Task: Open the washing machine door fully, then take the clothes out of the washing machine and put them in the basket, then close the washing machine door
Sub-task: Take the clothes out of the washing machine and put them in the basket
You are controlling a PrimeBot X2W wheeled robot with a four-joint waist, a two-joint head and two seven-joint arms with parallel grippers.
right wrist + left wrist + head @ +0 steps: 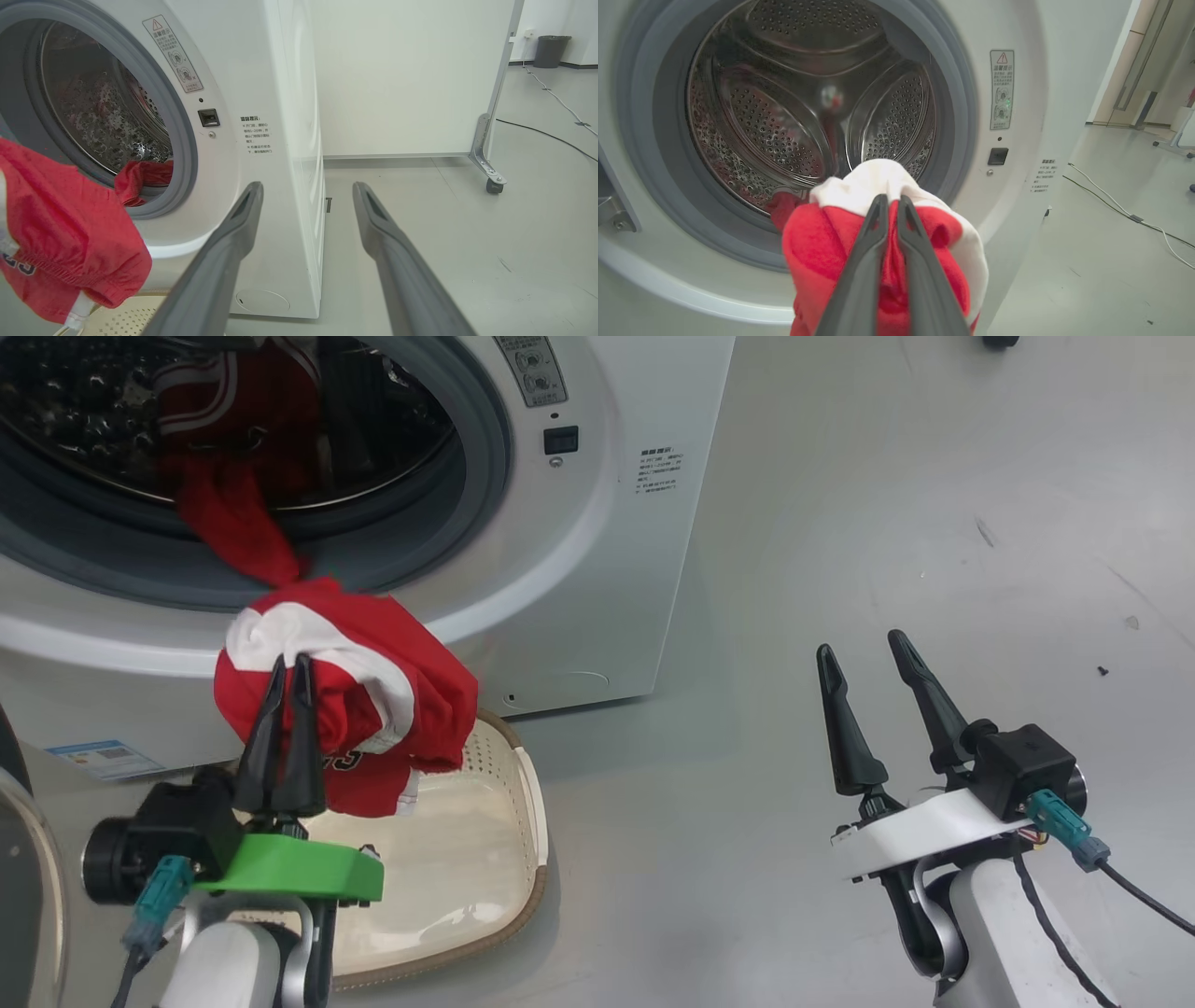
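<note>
Starting at the far left, we see a sliver of the washing machine door, swung well aside so the opening is free. Next comes our left gripper, its jaws pinched almost together on a fold of the red jersey. The bunch hangs in the air in front of the washing machine and over the near end of the basket, which sits on the floor right against the washer's front, so a lifted garment need travel only a little way down. The tail of another red garment runs up over the grey gasket into the steel drum, where more of the clothes lie. We judge the jersey is already clear of the drum, so letting go now should not leave it draped over the lip. On the right, our right gripper hovers over bare floor, well apart from the washer, jaws spread wide and holding nothing, kept out of the way.
</note>
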